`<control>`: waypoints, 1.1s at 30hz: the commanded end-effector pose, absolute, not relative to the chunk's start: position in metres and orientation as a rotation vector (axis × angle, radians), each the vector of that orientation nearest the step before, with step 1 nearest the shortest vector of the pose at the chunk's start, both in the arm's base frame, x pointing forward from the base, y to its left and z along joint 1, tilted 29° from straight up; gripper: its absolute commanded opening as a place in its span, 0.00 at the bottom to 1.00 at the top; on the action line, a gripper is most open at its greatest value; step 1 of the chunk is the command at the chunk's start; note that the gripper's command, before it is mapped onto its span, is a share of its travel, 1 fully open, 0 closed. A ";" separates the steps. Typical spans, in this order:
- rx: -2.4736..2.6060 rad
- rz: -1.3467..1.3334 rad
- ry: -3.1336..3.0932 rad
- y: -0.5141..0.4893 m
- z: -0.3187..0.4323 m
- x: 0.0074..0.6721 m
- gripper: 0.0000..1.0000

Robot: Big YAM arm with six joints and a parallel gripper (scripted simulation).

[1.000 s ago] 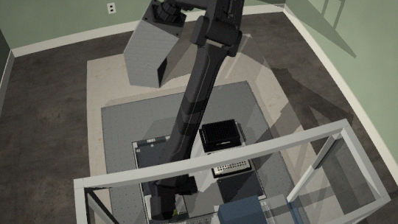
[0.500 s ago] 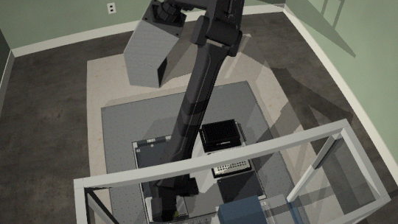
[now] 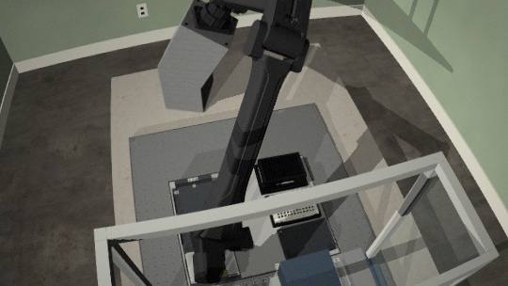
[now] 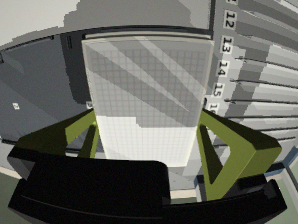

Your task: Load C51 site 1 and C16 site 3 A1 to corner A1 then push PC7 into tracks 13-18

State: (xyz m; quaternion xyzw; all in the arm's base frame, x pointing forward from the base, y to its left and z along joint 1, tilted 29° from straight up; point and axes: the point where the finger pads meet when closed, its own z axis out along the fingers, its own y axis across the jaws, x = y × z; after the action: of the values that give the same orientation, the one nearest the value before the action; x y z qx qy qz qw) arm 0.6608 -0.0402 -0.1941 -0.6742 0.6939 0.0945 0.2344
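Note:
In the wrist view my gripper (image 4: 147, 112) is shut on the white, finely gridded 384-well plate C16 (image 4: 147, 99), with its olive fingers on the plate's two sides. It holds the plate above a grey surface beside the rails (image 4: 262, 63), whose track numbers 12 to 15 show at the right. In the top view the gripper (image 3: 214, 269) is low at the front, partly hidden by the arm and the white frame. The black deep-well block C51 (image 3: 283, 171) sits on its nest. The carrier PC7 (image 3: 193, 198) lies left of the nests, partly hidden by the arm.
The pale 96-well plate C15 (image 3: 295, 214) sits on the middle nest. The nest beyond it (image 3: 306, 238) is dark and empty. A white frame bar (image 3: 273, 198) crosses the front of the scene. A blue box (image 3: 308, 269) stands at the bottom edge.

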 end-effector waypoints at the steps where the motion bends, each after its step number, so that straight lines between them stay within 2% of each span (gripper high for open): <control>1: -1.824 0.202 1.896 -0.052 -0.180 0.679 0.00; 33: -1.842 0.231 1.895 -0.036 -0.193 0.667 0.00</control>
State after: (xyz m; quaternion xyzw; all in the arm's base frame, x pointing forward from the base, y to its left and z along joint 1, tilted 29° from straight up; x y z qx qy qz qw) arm 0.6597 -0.0388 -0.1989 -0.6735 0.6944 0.0933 0.2355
